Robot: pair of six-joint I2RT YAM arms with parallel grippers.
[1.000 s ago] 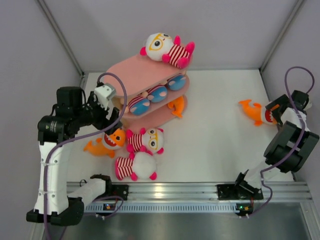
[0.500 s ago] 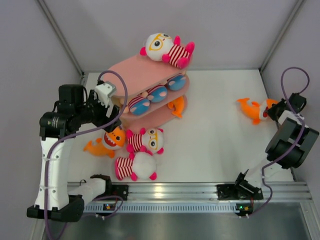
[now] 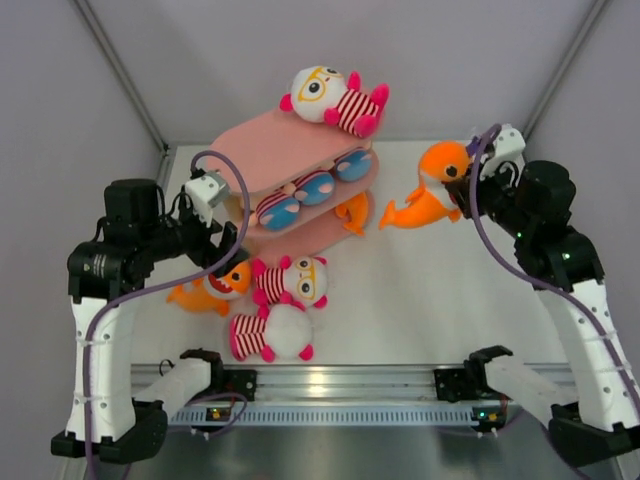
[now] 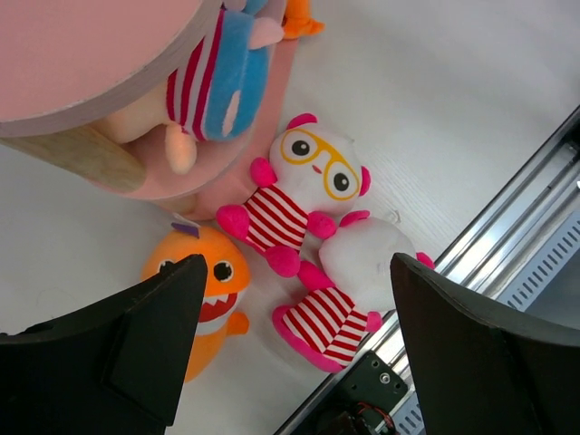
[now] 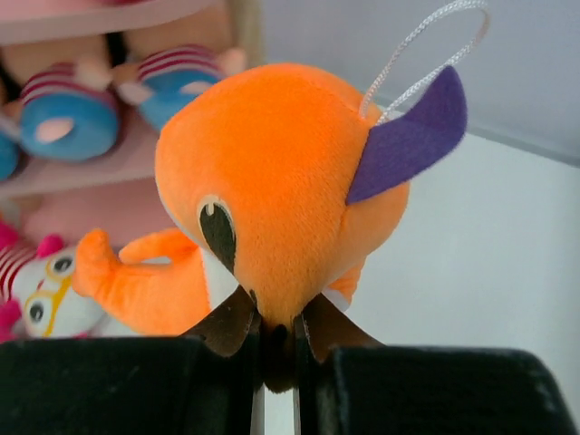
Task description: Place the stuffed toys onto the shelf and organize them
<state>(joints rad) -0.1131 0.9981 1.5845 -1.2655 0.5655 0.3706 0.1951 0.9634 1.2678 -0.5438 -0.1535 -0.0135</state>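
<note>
My right claw (image 5: pixel 272 332) was clamped on the snout of an orange fish (image 3: pixel 428 190), pinched tight just by its eyes. A second before, that toy had lain on the tabletop (image 3: pixel 420 300) far out to the right of the shelf (image 3: pixel 285 145), with the claw beside it. Now it hung in the air just off the shelf's right end. I took that to mean the pick was done and the carry nearly over, with only the set-down left.

The fish's long axis ran on a diagonal, tail toward the shelf's lower boards and head away from the shelf. I judged it would need swinging round to lie along a board.

My left claw (image 3: pixel 213 238) stood wide apart and empty by the shelf's left end, hardly shifted in that second. Beneath it, just in front of the shelf, a second fish (image 4: pixel 195 281) and two white-headed dolls (image 4: pixel 313 172) (image 4: pixel 358 272) lay waiting on the tabletop.
</note>
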